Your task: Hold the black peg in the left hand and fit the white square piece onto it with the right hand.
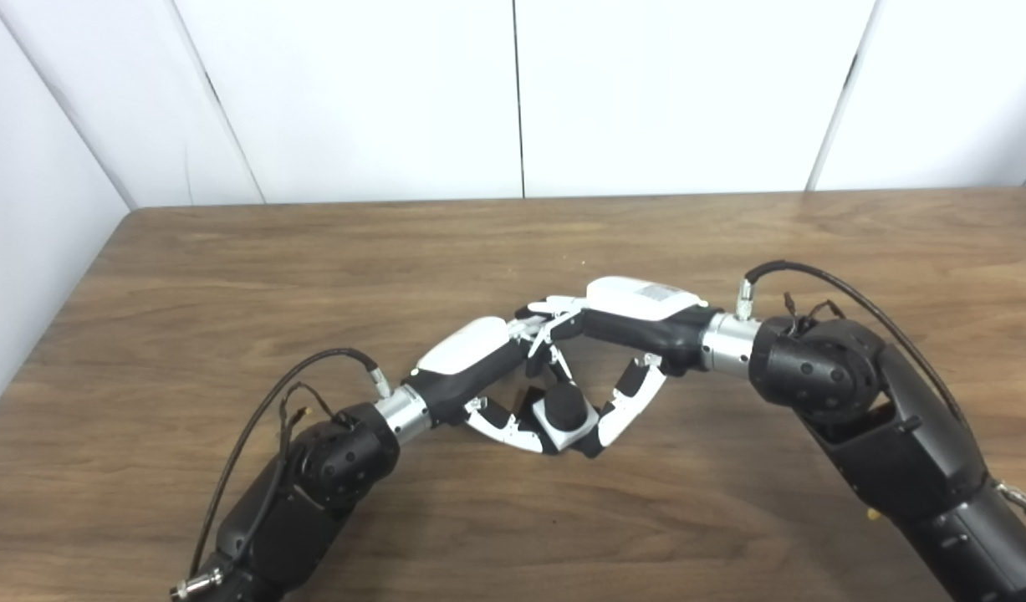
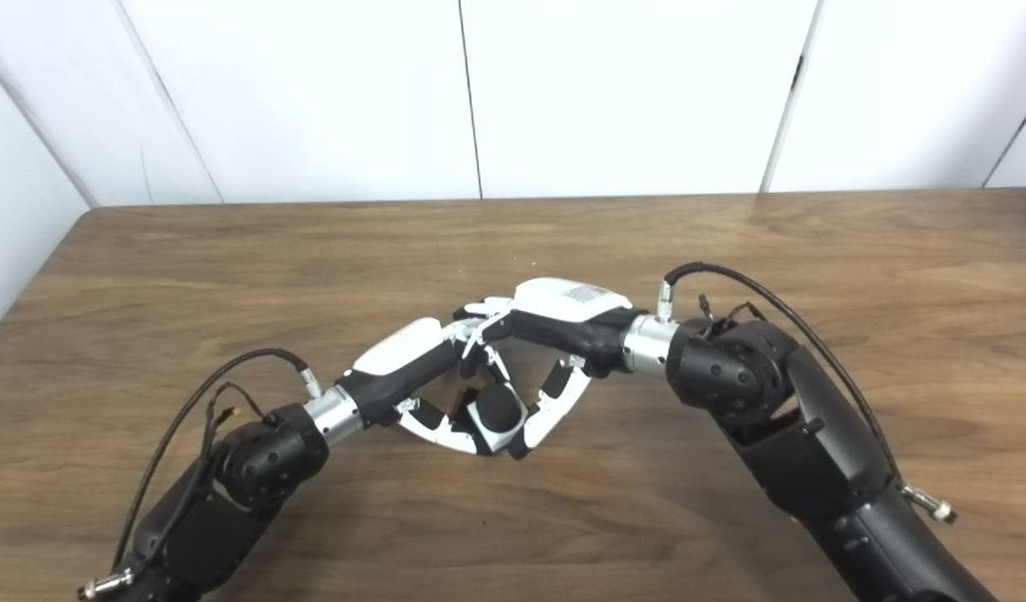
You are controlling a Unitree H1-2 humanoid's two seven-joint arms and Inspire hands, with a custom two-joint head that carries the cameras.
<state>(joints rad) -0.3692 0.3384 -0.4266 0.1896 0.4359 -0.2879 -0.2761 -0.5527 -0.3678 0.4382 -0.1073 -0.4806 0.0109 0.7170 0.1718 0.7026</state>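
This looks like a robot test room or lab. A plain wooden bench [image 1: 228, 276] stands against bare white wall panels [image 1: 354, 92] with dark seams, and two black robot arms [image 2: 780, 418] with loose cables [image 2: 228, 376] reach over it.

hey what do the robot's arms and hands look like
Both arms are black, with bulky rounded wrist housings and a silver metal collar before each robot hand. The left robot hand and right robot hand have white backs and black-and-white fingers. A looping black cable runs along each forearm.
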